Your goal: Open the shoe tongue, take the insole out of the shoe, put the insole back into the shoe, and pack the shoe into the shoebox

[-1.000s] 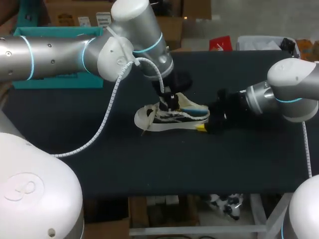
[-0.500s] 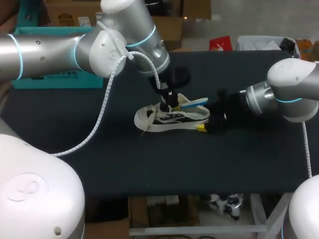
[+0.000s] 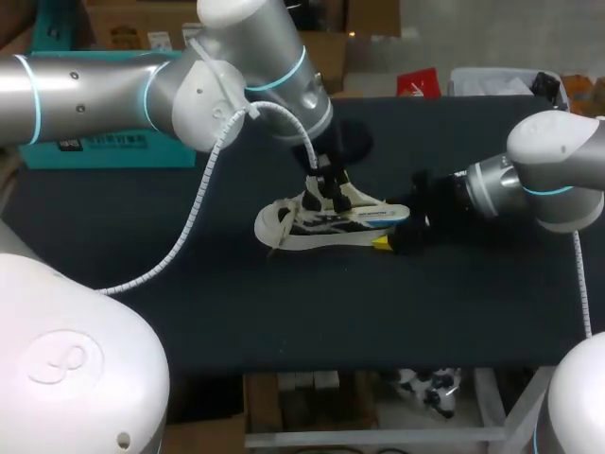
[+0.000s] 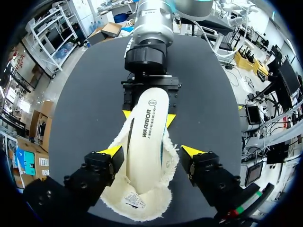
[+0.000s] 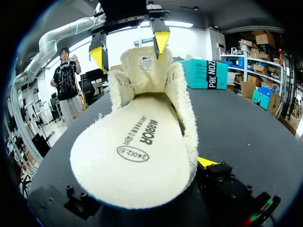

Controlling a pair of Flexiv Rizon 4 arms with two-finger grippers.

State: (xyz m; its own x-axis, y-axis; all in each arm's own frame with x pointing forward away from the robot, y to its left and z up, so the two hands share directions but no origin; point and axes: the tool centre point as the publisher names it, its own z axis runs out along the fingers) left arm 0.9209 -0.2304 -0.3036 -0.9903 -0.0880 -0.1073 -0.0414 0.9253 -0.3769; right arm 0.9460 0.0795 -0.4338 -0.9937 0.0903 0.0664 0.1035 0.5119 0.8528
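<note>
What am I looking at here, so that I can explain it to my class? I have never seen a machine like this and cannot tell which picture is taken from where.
These are two robot arms working at a black table. The head view looks down from above and behind the robot. Each wrist view comes from a camera on one arm, looking out along its jaws. One shoe stands on the table, with its pale insole sticking out over the heel. The left arm has its jaws over the shoe's opening; whether they grip anything is unclear. The right arm has its jaws on either side of the heel and seems to clamp it.
</note>
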